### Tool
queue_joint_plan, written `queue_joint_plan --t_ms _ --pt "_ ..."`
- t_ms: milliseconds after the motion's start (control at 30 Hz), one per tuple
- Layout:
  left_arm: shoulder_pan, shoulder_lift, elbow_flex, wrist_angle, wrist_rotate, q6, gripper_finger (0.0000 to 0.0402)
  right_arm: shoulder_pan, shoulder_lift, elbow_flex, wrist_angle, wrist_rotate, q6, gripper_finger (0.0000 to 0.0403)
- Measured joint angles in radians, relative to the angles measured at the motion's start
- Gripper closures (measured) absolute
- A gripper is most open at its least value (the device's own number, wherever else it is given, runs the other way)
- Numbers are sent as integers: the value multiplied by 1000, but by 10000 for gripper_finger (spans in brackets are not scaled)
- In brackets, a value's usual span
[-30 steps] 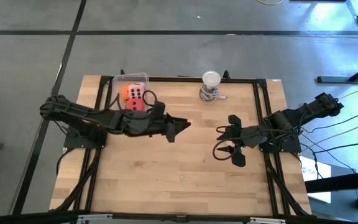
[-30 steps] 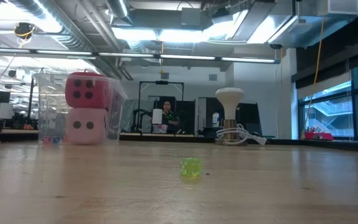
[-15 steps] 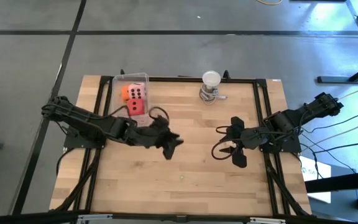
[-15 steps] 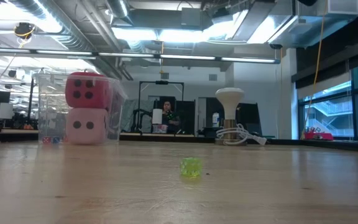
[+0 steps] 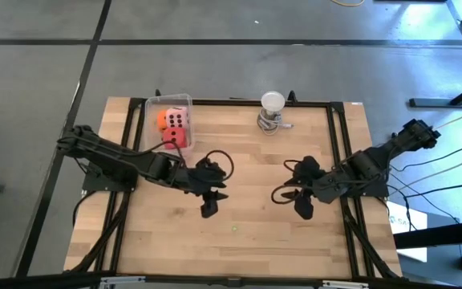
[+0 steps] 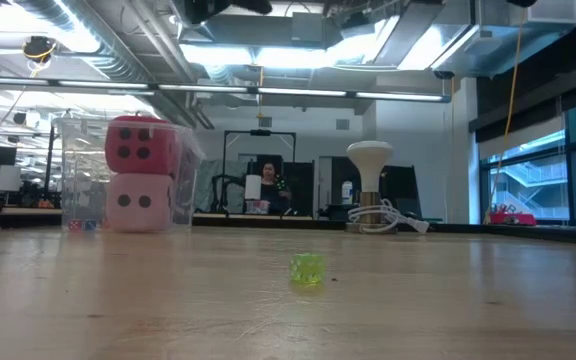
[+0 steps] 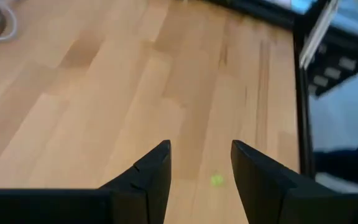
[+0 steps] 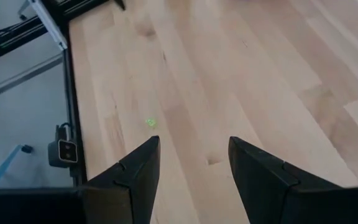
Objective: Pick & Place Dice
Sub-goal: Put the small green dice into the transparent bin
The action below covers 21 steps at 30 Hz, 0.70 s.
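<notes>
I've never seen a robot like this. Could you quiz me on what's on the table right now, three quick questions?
1. True or false: the left gripper is holding a die.
2. Where are the big dice? A) scattered on the table B) stacked in the clear box C) in the right gripper
3. What small thing lies on the bare wood between the arms?

Key: 1. False, both grippers are open and empty. 2. B. 3. A tiny green die.

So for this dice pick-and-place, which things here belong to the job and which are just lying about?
Job:
- soft red die stacked on pale pink die
- orange die
- clear plastic bin holding them
- small green die
- left gripper, right gripper, fingers open, empty

Lying about:
- white round-topped lamp
</notes>
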State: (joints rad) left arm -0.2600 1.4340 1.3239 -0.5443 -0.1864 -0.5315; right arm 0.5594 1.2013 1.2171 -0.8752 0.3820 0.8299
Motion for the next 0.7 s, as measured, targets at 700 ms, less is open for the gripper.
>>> queue_joint_plan --t_ms 700 --pt "27 118 0 -31 60 81 245 0 63 0 7 104 -9 213"
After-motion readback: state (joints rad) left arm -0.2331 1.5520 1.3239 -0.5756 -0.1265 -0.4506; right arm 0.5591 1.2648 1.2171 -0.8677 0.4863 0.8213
